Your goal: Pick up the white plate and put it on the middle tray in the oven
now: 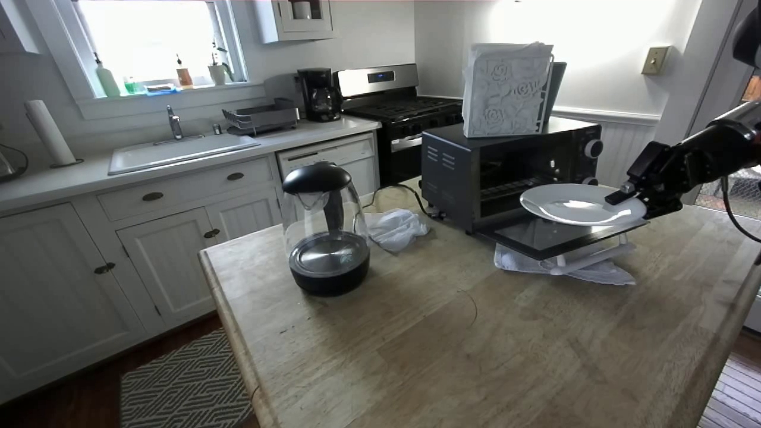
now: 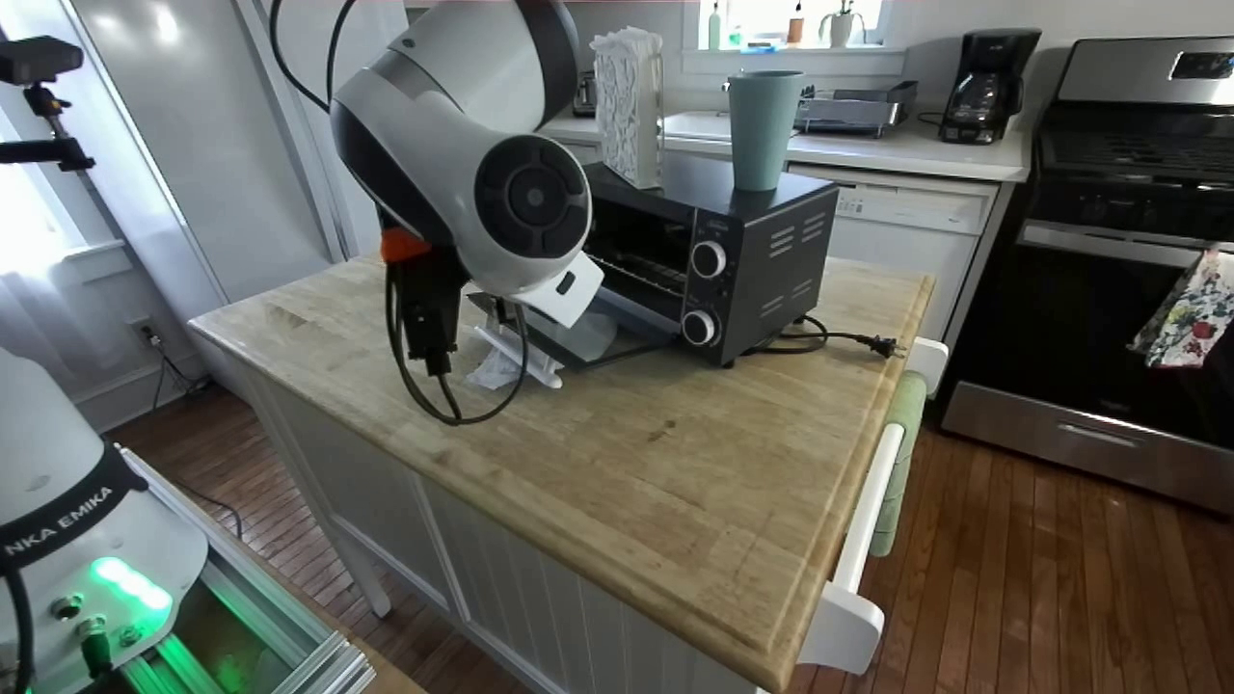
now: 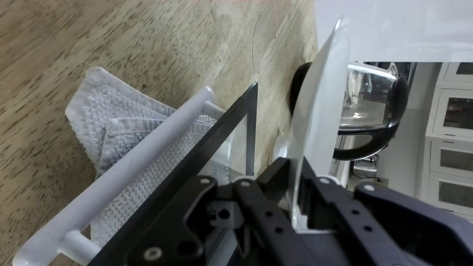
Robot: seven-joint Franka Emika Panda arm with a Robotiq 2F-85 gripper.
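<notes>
— Fingers (image 3: 276, 176) are being clamped across the rim of the white plate (image 1: 568, 204), with a pad being pressed to each face. Where is it being held?

— Above the lowered glass door (image 1: 517, 235) of the black toaster oven (image 1: 450, 178), just outside the mouth, it is being held nearly level by the gripper (image 3: 294, 166); no contact with the glass is being made out. The oven is being carried by the wooden worktop (image 1: 428, 356), toward its far edge.

— And which step is being judged to be in hand?

— Delivery, seemingly: the pick-up is being counted as done, the placing as not yet begun.

— So what is being called for next?

— Probably a turn or a sideways shift toward the mouth, with the plate's leading edge being lined up between the oven's side walls. Enough height for the wire rack (image 1: 514, 188) is being asked for too; whether the middle level is being seen there cannot be told.

— Is anything being watched for at the edges?

— Chiefly the mouth's near corner, where the broad rim could be caught. A low pass is not being advised either, the white handle (image 3: 129, 166) being seen along the door's outer edge, over a white cloth (image 3: 105, 96).

— And the release?

— Only once the weight is being borne by the rack should it be made.
</notes>
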